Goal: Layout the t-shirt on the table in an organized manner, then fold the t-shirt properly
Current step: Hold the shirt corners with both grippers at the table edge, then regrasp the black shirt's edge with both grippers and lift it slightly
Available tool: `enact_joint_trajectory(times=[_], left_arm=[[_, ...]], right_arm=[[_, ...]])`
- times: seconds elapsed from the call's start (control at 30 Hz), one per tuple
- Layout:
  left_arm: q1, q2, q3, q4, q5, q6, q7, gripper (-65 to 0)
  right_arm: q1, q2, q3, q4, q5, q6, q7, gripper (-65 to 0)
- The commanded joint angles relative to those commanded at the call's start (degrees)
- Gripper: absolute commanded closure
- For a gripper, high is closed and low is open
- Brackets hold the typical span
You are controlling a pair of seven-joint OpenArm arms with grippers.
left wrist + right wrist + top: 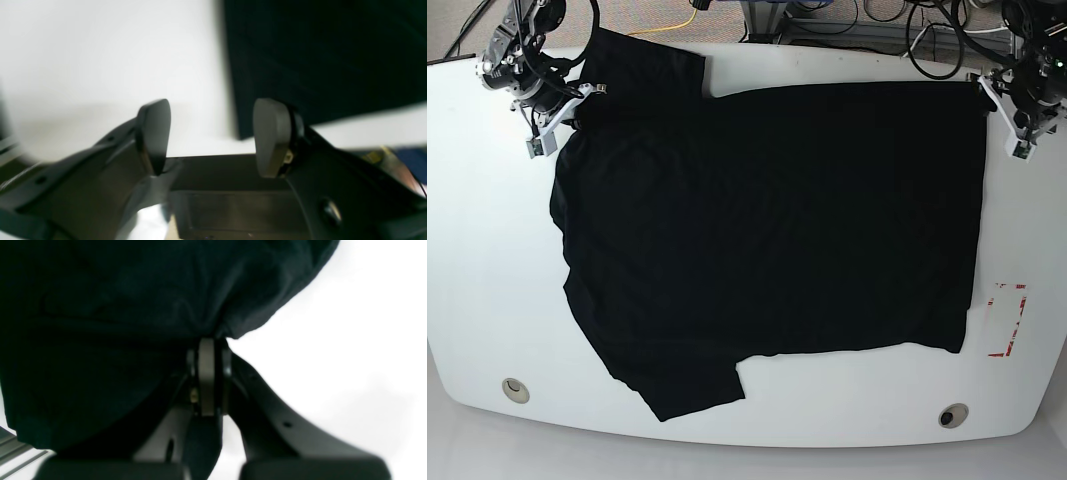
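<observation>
The black t-shirt (767, 230) lies spread across the white table (487, 250), sleeves toward the left of the base view and hem along the right. My right gripper (575, 106) is at the far left shoulder area. In the right wrist view it (208, 343) is shut on a bunched fold of the t-shirt (116, 306). My left gripper (989, 90) is at the far right corner of the shirt. In the left wrist view it (213, 133) stands open, nothing between its fingers (155, 133), with the t-shirt corner (317, 60) just ahead on the table (100, 50).
A red dashed rectangle (1008, 320) marks the table near its right edge. Two round grommet holes (515, 389) (952, 415) sit near the front edge. Cables (867, 15) run behind the far edge of the table.
</observation>
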Motion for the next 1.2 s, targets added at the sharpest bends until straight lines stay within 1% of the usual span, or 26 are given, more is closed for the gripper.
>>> enact_joint_trajectory(times=[0.13, 0.23, 0.33, 0.4, 0.5, 0.57, 0.67, 0.93, 1.1, 1.13, 1.2], left_arm=[[0.0, 0.0, 2.6, -0.1, 0.2, 0.0, -0.1, -37.2], [0.0, 0.0, 2.9, -0.4, 0.3, 0.0, -0.1, -37.2], [0.0, 0.0, 3.0, -3.2, 0.3, 0.0, -0.2, -37.2], [-0.2, -0.3, 3.0, -5.1, 1.5, 0.0, -0.4, -37.2], [-0.2, -0.4, 3.2, -7.5, 4.5, 0.0, -2.9, -37.2], [0.0, -0.4, 3.4, -8.4, 5.3, 0.0, -5.0, -37.2], [0.2, -0.4, 5.0, -9.9, 5.8, 0.0, -6.2, -37.2], [0.7, -0.4, 7.1, -12.5, 5.8, 0.0, -6.6, -37.2], [0.7, -0.4, 7.1, -13.9, 5.8, 0.0, -6.6, -37.1], [0.7, -0.4, 7.1, -13.9, 5.8, 0.0, -6.6, -36.8], [0.8, -0.4, 7.1, -13.9, 5.9, 0.0, -6.6, -30.1]], right_arm=[[0.0, 0.0, 0.0, 0.0, 0.1, 0.0, 0.0, 0.0], [0.0, 0.0, 0.0, 0.0, 0.1, 0.0, 0.0, 0.0], [0.0, 0.0, 0.0, 0.0, 0.1, 0.0, 0.0, 0.0], [0.0, 0.0, 0.0, 0.0, 0.1, 0.0, 0.0, 0.0], [0.0, 0.0, 0.0, 0.0, 0.1, 0.0, 0.0, 0.0], [0.0, 0.1, 0.0, 0.0, 0.1, 0.0, 0.0, 0.0], [0.0, 0.1, 0.0, 0.0, 0.2, 0.0, 0.0, 0.0], [0.0, 0.2, 0.0, 0.0, 0.2, 0.0, 0.0, 0.0], [0.0, 0.2, 0.0, 0.0, 0.2, 0.0, 0.0, 0.0], [0.0, 0.3, 0.0, 0.0, 0.2, 0.0, 0.0, 0.0], [0.1, 0.3, 0.1, 0.0, 0.2, 0.0, 0.0, 0.0]])
